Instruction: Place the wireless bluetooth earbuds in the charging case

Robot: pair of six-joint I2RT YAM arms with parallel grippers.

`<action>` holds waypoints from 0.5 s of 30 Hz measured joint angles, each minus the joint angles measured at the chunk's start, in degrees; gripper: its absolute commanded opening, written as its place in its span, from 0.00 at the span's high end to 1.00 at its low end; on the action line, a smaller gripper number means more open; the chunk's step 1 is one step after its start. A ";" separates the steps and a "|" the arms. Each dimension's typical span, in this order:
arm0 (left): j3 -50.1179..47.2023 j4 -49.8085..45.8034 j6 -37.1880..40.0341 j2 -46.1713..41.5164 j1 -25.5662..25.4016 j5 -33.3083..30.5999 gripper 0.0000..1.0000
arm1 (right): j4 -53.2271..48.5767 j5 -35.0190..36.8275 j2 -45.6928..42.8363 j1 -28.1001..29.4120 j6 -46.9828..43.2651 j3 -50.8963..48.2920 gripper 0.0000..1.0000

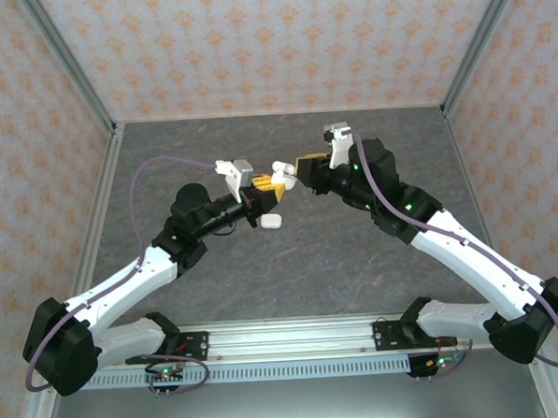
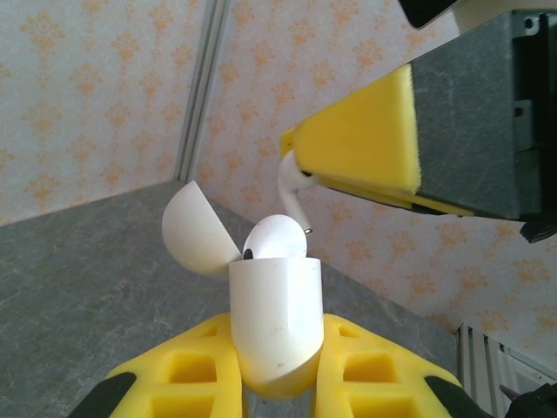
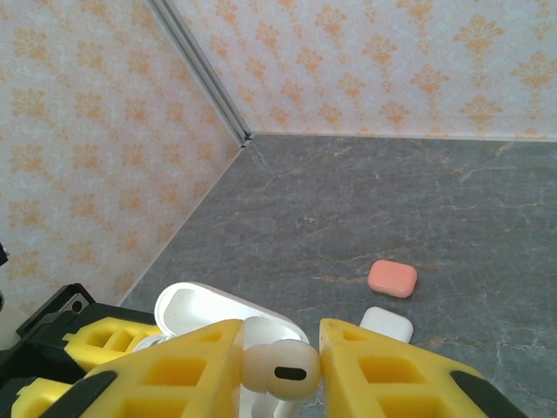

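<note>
Earbud [image 2: 277,237] at case [image 2: 274,313]
Left claw [image 2: 277,370] grips open case; right claw [image 3: 278,348] pinches white earbud at its mouth.

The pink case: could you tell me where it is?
Right wrist view: the pink case lies on the table, right of centre, just beyond a closed white case.
</note>
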 measured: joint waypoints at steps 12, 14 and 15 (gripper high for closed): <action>0.00 0.02 0.02 0.00 0.00 0.00 1.00 | 0.85 -1.53 1.05 0.90 1.49 0.00 0.72; 0.00 0.04 0.02 0.00 0.00 0.00 1.00 | 0.85 -1.70 1.14 0.90 1.53 0.00 0.72; 0.00 0.04 0.02 0.00 0.00 0.00 1.00 | 0.85 -1.70 1.25 0.90 1.55 0.00 0.72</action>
